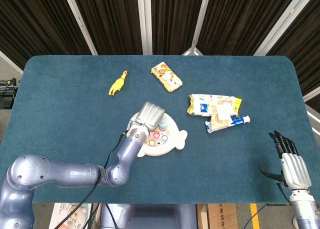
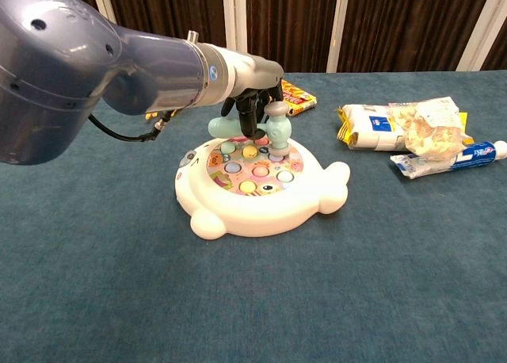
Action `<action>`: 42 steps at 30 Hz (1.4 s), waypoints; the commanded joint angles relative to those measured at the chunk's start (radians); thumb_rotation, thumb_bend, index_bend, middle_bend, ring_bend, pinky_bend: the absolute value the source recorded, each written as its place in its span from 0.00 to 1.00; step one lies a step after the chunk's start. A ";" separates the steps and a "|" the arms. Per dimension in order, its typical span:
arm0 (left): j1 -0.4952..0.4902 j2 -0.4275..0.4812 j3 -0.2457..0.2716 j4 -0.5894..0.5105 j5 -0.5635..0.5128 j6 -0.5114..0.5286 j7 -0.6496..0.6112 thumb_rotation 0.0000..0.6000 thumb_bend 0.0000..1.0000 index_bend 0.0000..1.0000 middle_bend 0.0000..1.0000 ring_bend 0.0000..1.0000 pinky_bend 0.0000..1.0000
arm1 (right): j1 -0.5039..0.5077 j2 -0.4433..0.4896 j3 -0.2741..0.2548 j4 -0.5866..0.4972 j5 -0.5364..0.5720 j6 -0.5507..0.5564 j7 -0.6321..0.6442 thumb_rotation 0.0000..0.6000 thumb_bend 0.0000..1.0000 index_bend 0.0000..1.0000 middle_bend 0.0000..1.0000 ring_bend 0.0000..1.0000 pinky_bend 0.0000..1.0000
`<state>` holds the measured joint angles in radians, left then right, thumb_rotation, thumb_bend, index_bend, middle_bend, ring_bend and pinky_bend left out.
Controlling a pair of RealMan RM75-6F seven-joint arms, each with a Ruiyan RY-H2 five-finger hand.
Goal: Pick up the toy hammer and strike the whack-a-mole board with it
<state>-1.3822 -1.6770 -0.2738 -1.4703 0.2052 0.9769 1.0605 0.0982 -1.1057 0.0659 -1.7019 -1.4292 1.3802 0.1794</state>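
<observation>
I read no legible text: print on the snack packets [image 2: 386,125], the toothpaste tube [image 2: 459,158] and the whack-a-mole board [image 2: 261,185] is too small.

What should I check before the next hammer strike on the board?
1. Left hand grips the toy hammer: ok.
2. Hammer head over the whack-a-mole board: ok.
3. Hammer head touching a peg: cannot tell.
4. Board lies flat on the table: ok.
5. Right hand apart from the board, at the table's near right edge: ok.
6. Toothpaste tube and snack packs off the board: ok.
</observation>
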 commanded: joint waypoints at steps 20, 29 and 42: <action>0.004 0.075 0.013 -0.080 0.014 0.039 -0.023 1.00 0.74 0.65 0.57 0.44 0.56 | -0.004 0.004 -0.002 0.003 -0.006 0.004 0.007 1.00 0.23 0.00 0.00 0.00 0.00; 0.038 0.143 0.047 -0.120 0.024 0.047 -0.042 1.00 0.74 0.65 0.57 0.44 0.56 | -0.004 0.003 -0.002 0.002 -0.005 0.003 0.003 1.00 0.23 0.00 0.00 0.00 0.00; 0.036 0.116 0.070 -0.096 0.064 0.041 -0.059 1.00 0.74 0.65 0.57 0.44 0.56 | -0.004 0.003 -0.003 0.005 -0.006 0.000 0.008 1.00 0.23 0.00 0.00 0.00 0.00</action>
<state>-1.3453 -1.5594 -0.2046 -1.5672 0.2678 1.0168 1.0008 0.0943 -1.1022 0.0626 -1.6970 -1.4353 1.3806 0.1870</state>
